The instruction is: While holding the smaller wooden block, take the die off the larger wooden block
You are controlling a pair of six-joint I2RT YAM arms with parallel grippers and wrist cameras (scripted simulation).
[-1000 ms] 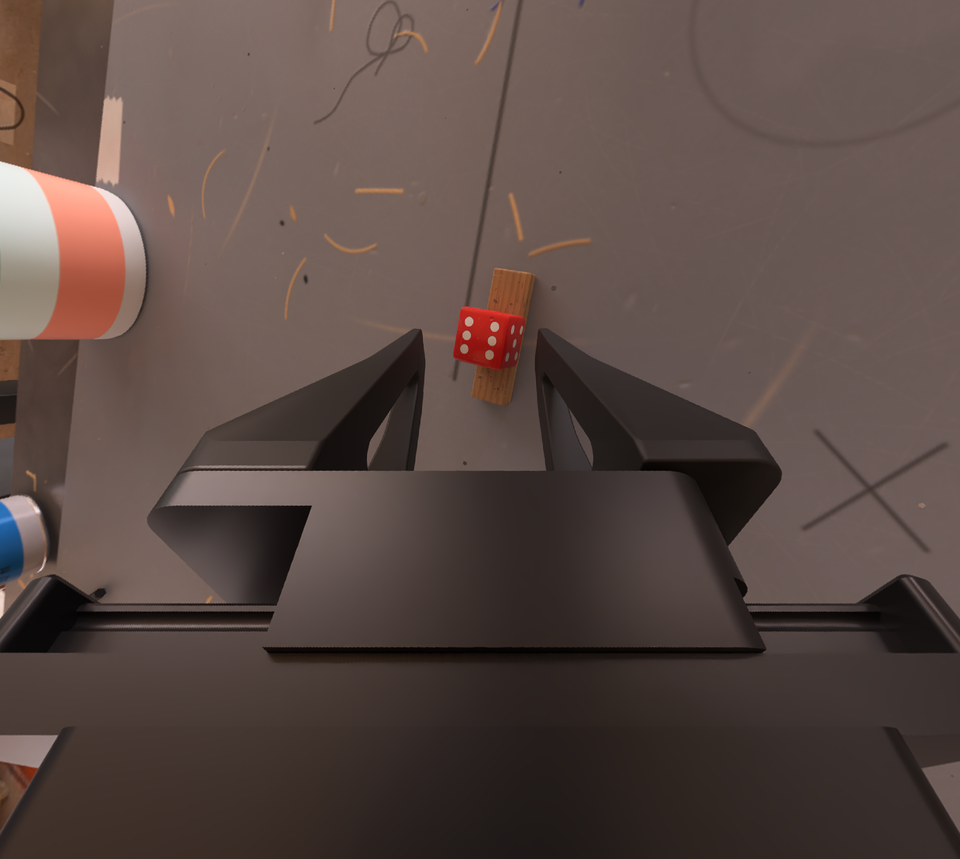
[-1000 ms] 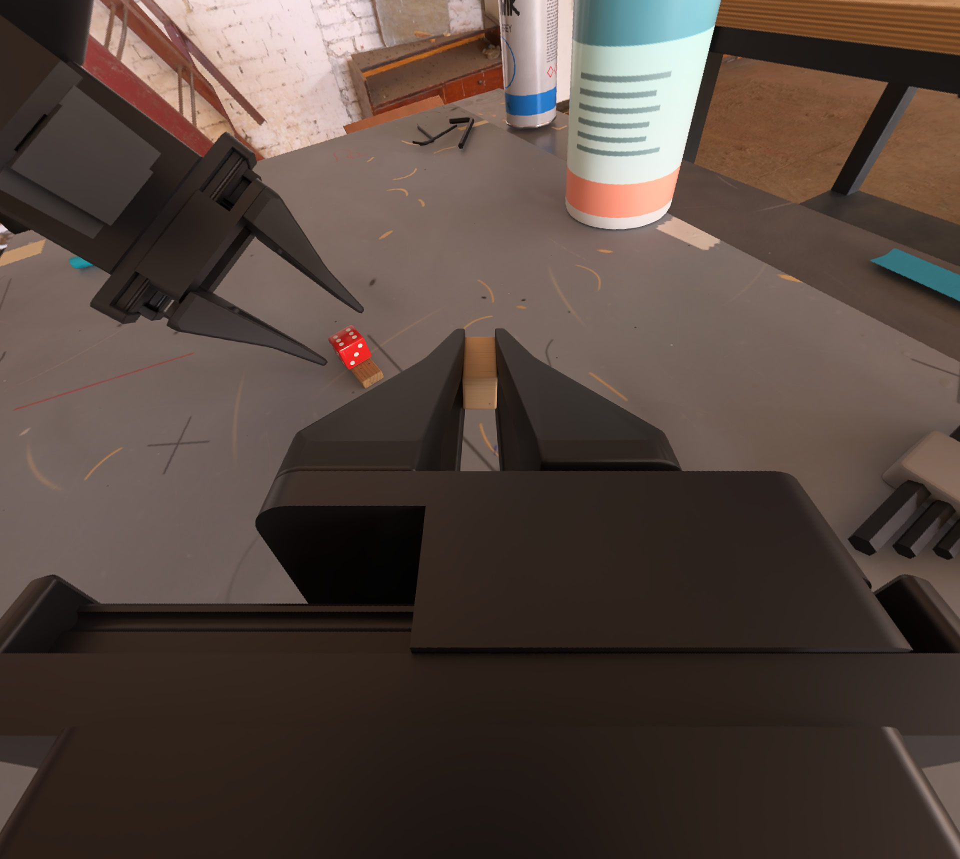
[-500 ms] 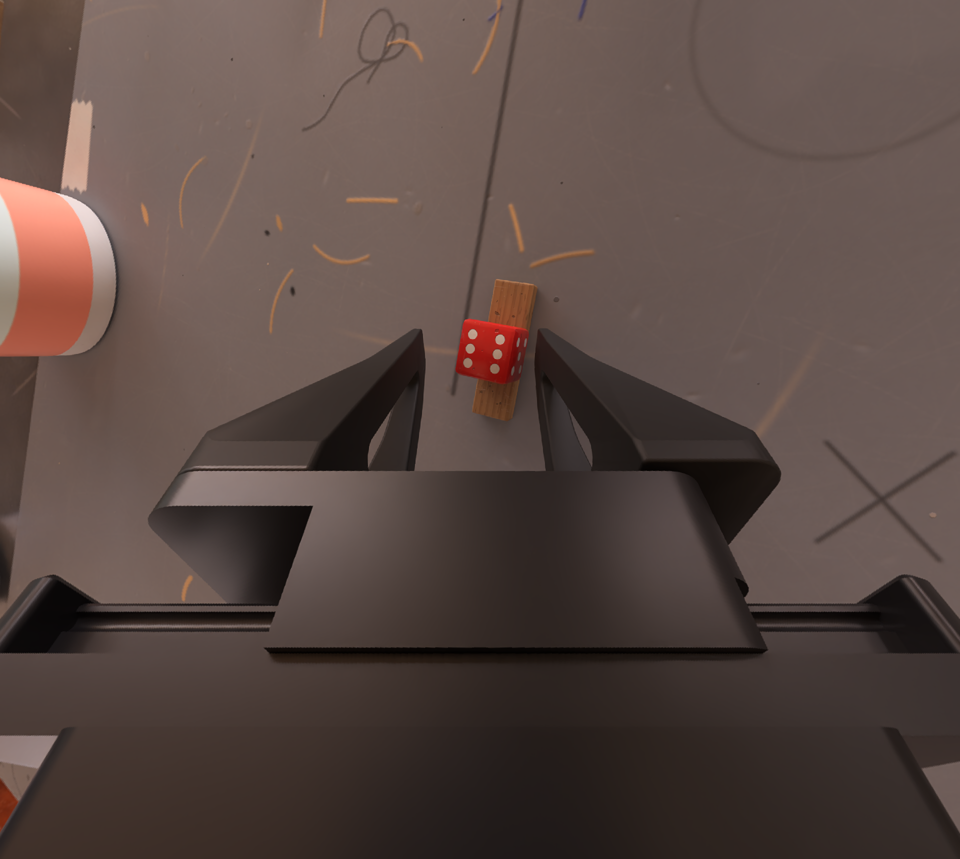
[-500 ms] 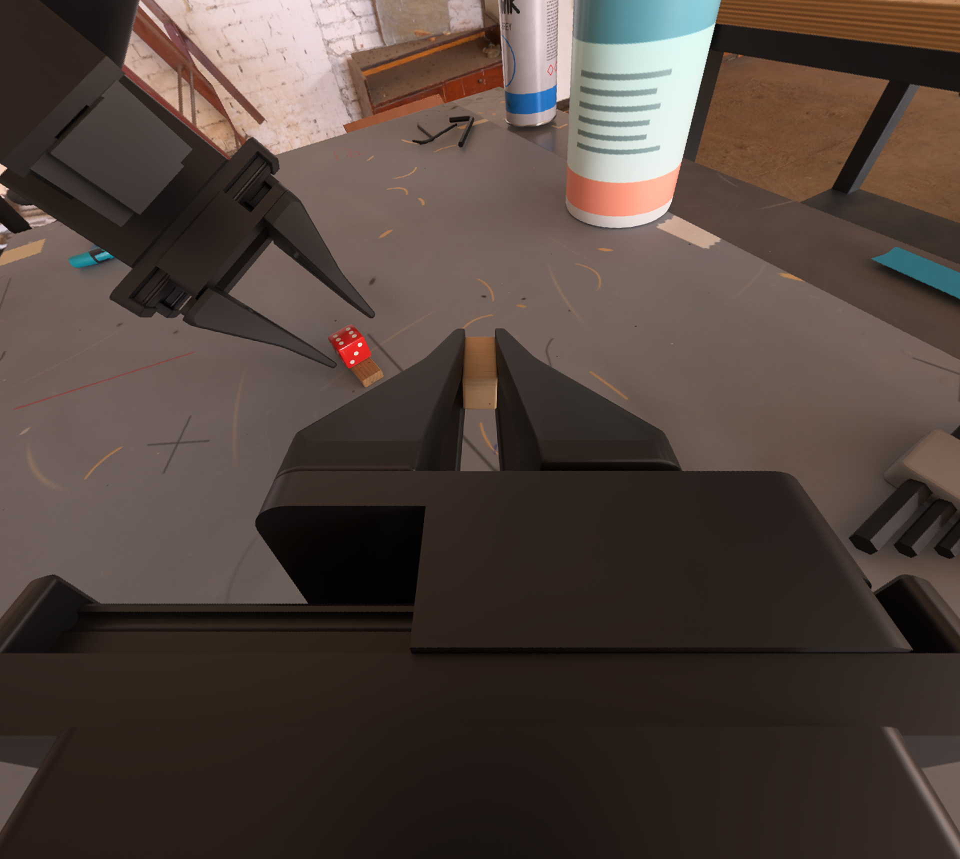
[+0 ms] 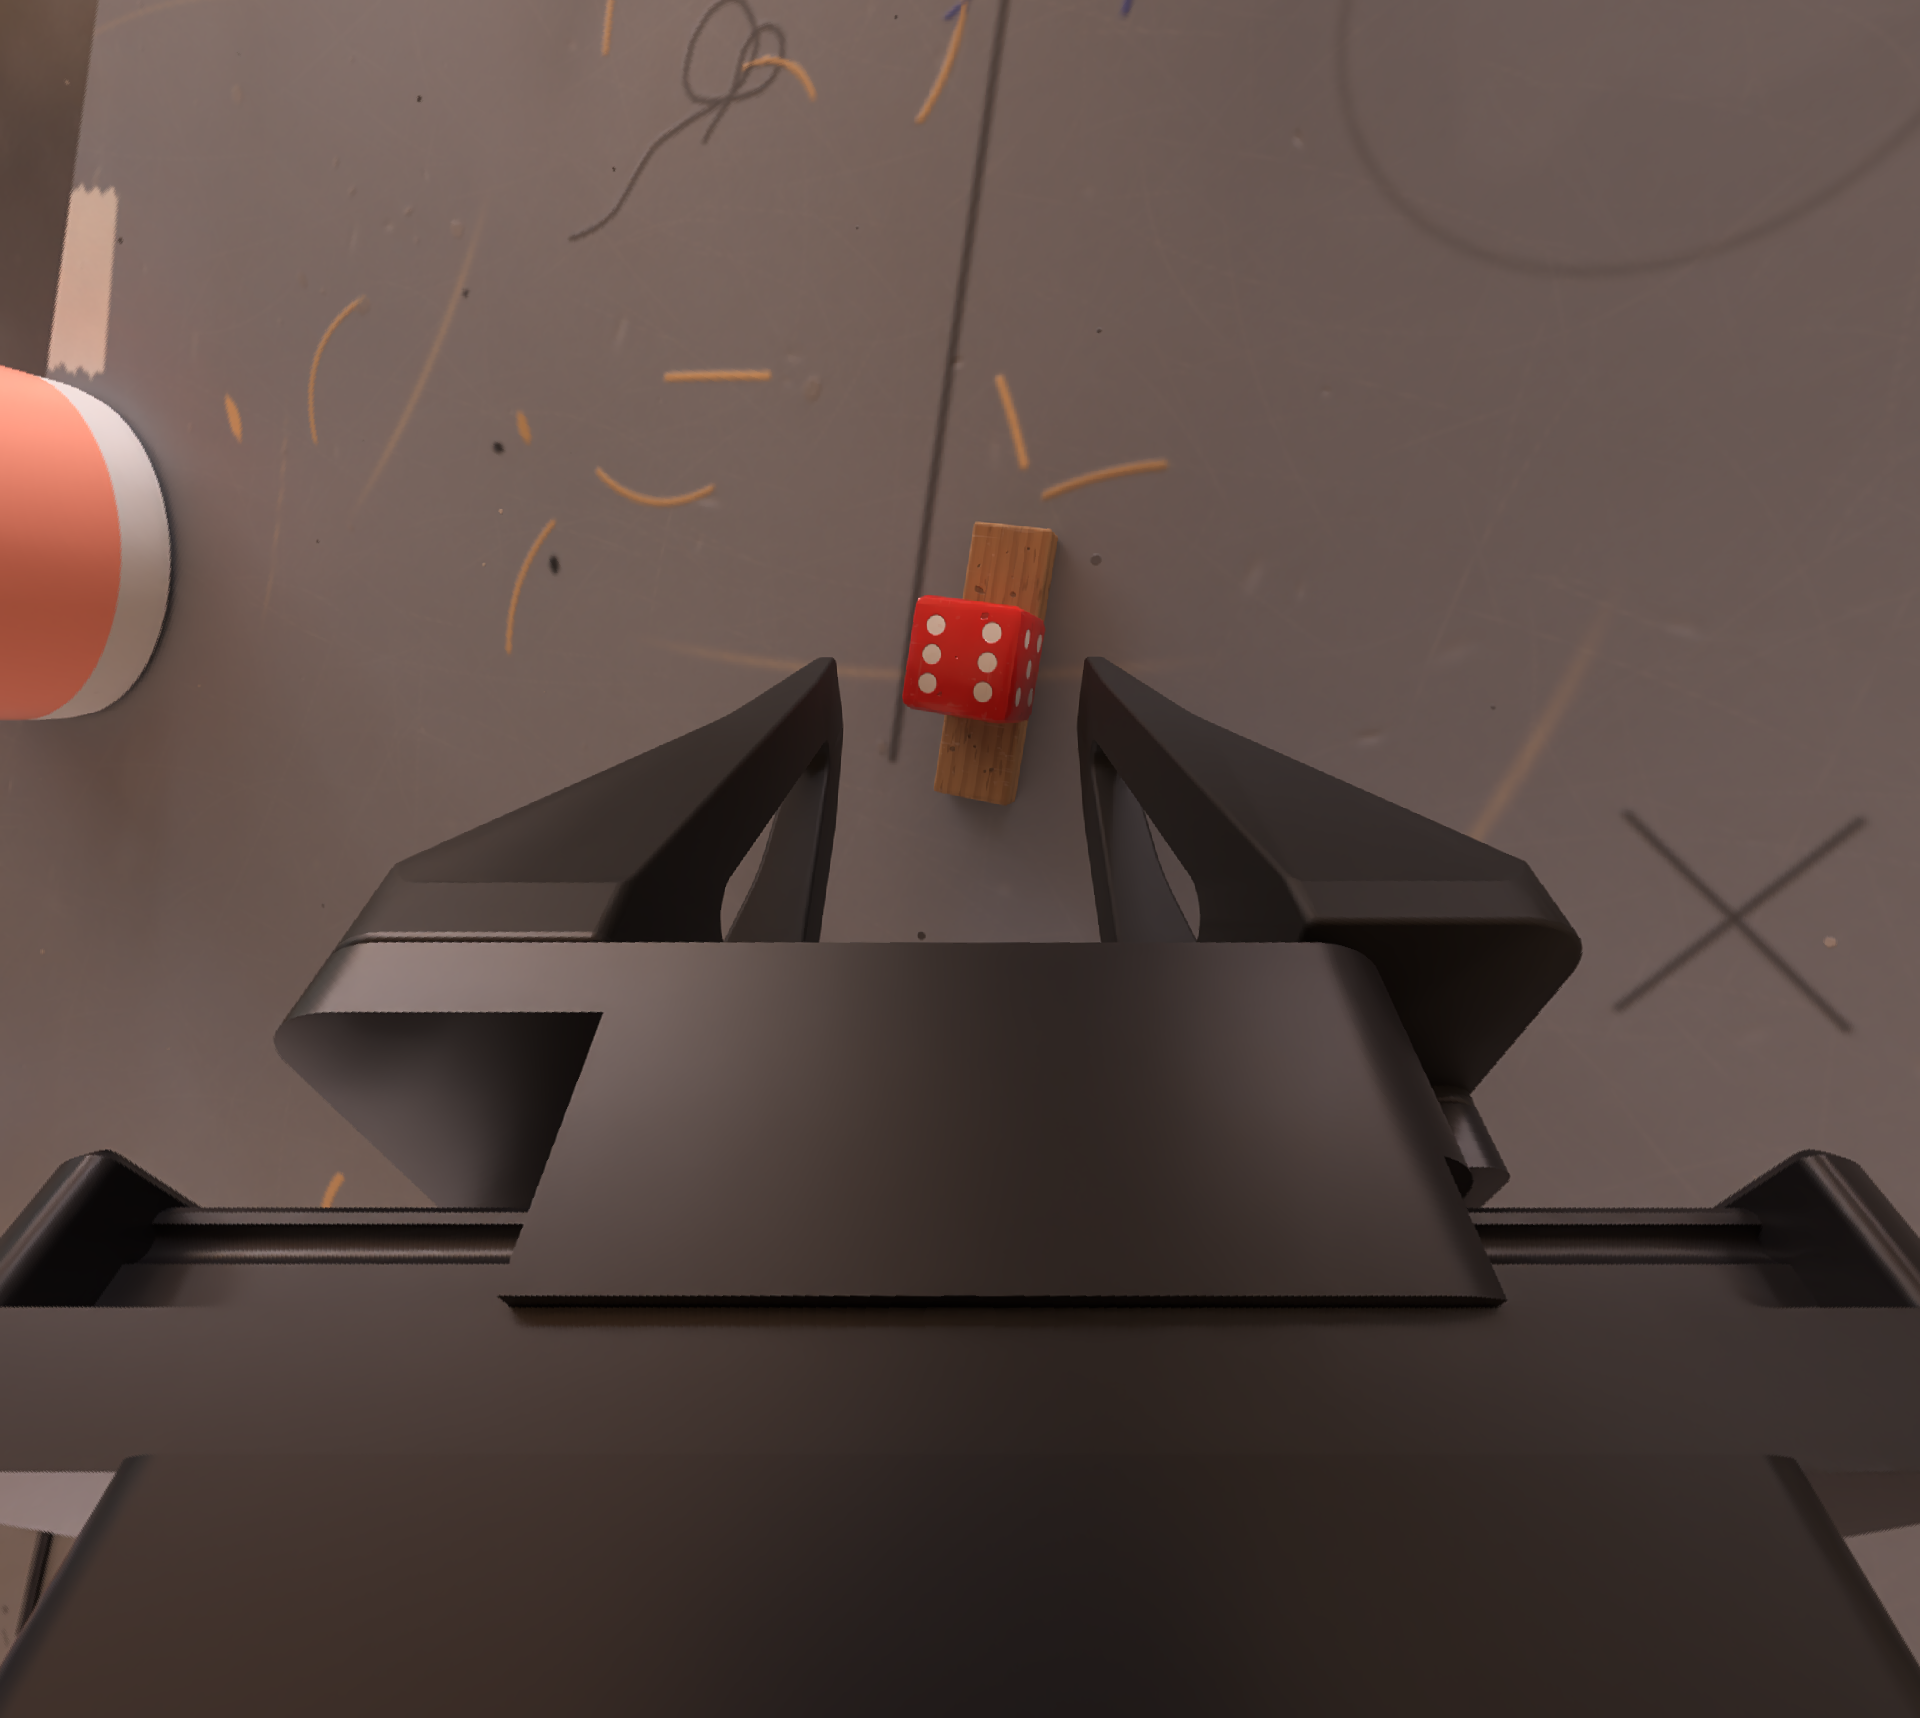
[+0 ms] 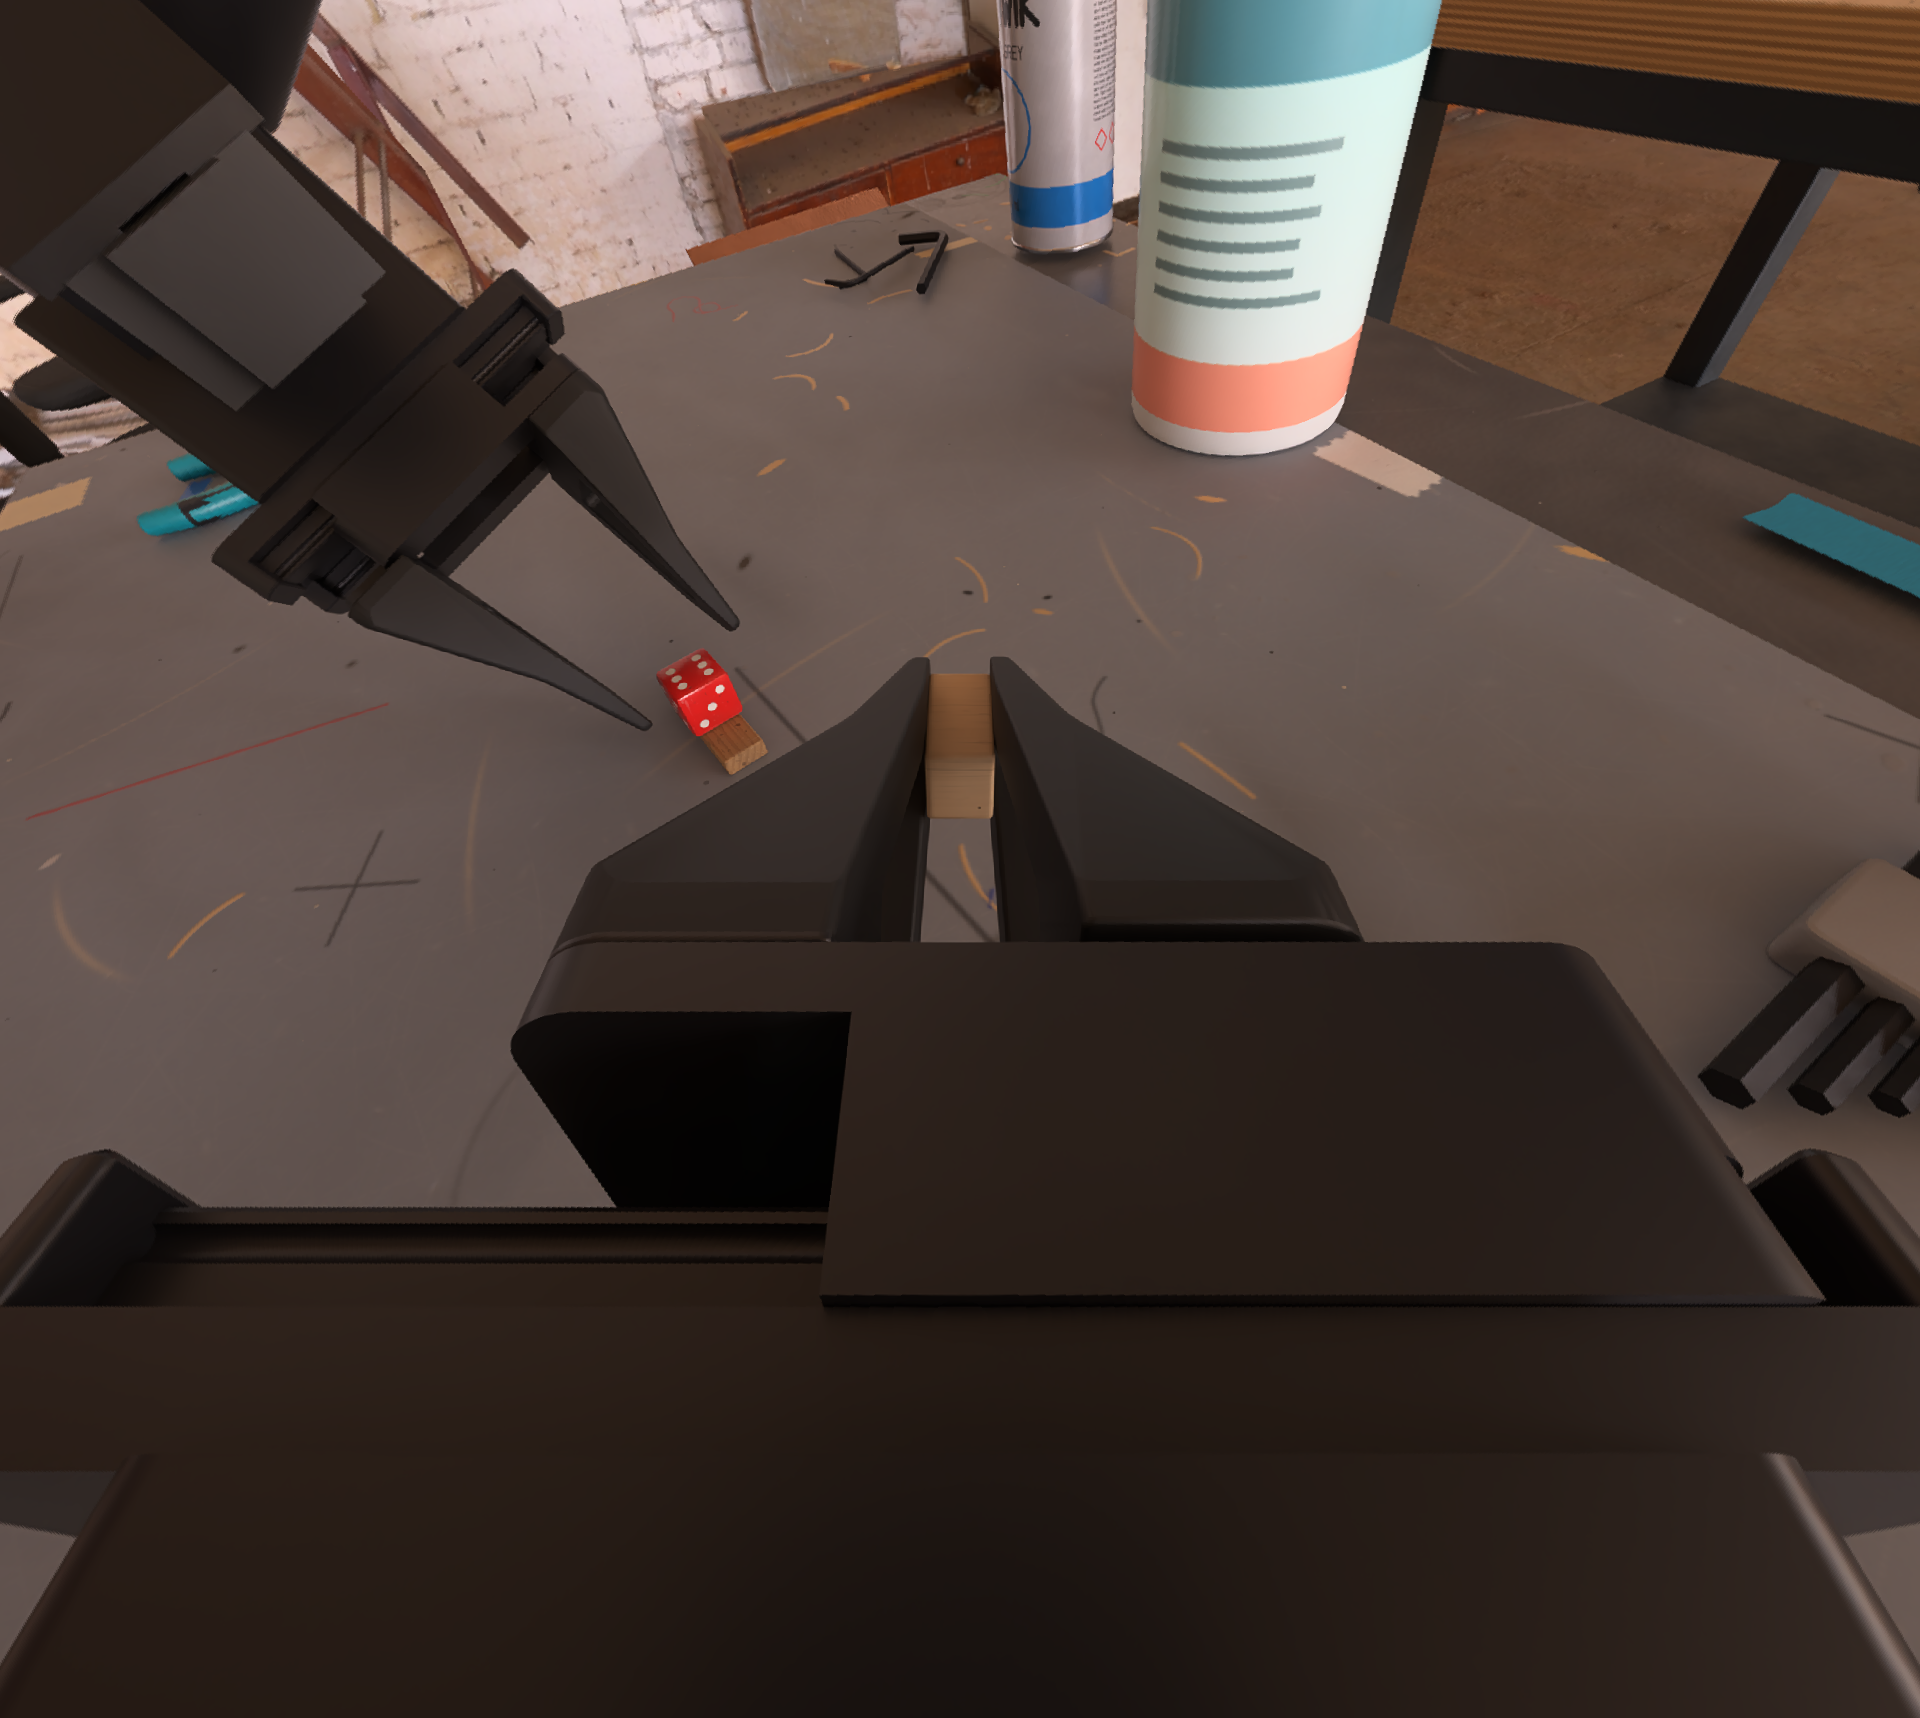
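A red die (image 5: 972, 658) with white pips sits on the larger wooden block (image 5: 1010, 562), a flat brown slab lying on the grey table. My left gripper (image 5: 958, 662) is open and hangs above them, its fingertips on either side of the die. In the right wrist view the die (image 6: 699, 692) and the larger block (image 6: 736, 743) lie left of centre, with the left gripper (image 6: 694, 673) open just above them. My right gripper (image 6: 960, 662) is shut on the smaller wooden block (image 6: 959, 743), a pale piece held between its fingers above the table.
A tall teal, white and coral cylinder (image 6: 1262, 141) stands at the back right; its base shows in the left wrist view (image 5: 73, 551). A silver and blue spray can (image 6: 1057, 37) stands behind it. Black hex keys (image 6: 894, 260), a grey tool holder (image 6: 1829, 1003) and teal markers (image 6: 197, 505) lie around.
My left gripper has kept about the same height over the die, staying open. The right gripper and its block have not moved.
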